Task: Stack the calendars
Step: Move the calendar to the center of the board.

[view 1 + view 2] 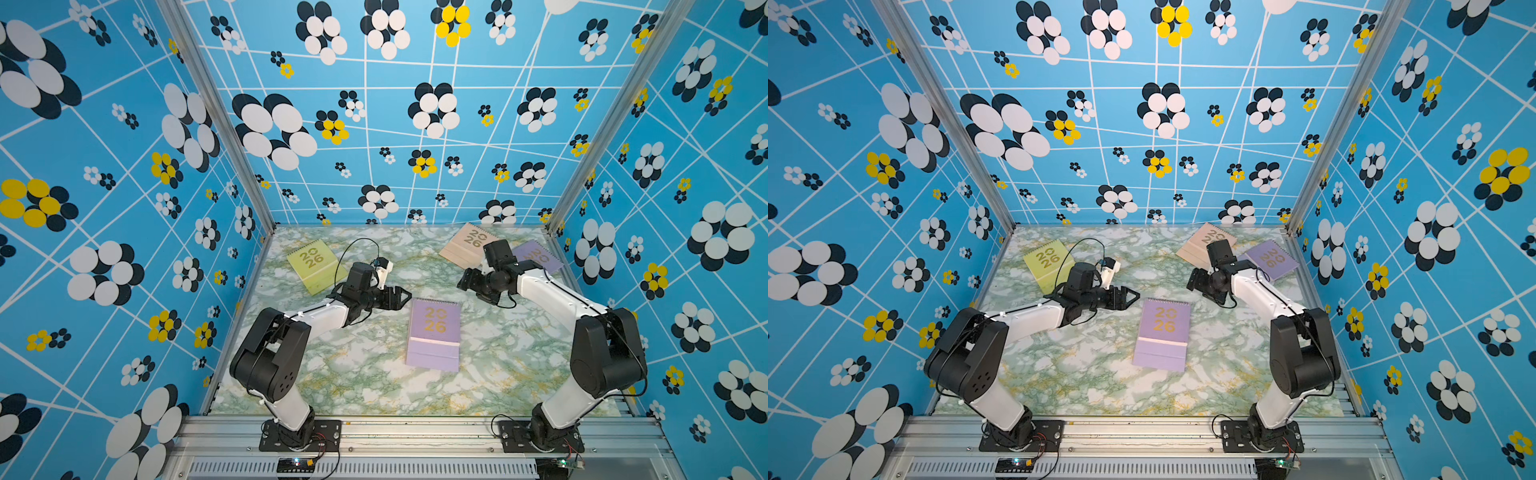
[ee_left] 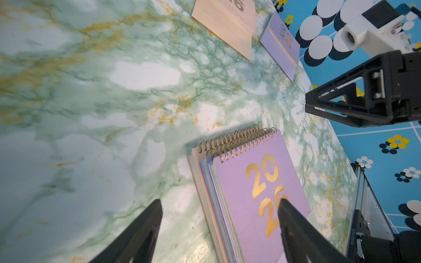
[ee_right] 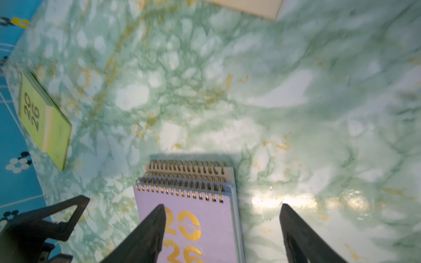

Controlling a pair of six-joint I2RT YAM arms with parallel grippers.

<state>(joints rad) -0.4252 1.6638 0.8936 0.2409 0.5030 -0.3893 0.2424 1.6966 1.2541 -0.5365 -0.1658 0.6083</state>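
The left gripper hangs with its jaws spread and empty, just off the far left, spiral-bound corner of the middle stack of calendars. The right gripper, likewise parted and holding nothing, sits beyond the stack's far right corner, a little farther off. The stack's top cover is lilac, with what looks like another lilac and a peach beneath, though the wrist views blur those edges. Farther out on the marble table, a yellow-green calendar lies behind the left arm, and a peach calendar and a lilac calendar lie close together behind the right arm.
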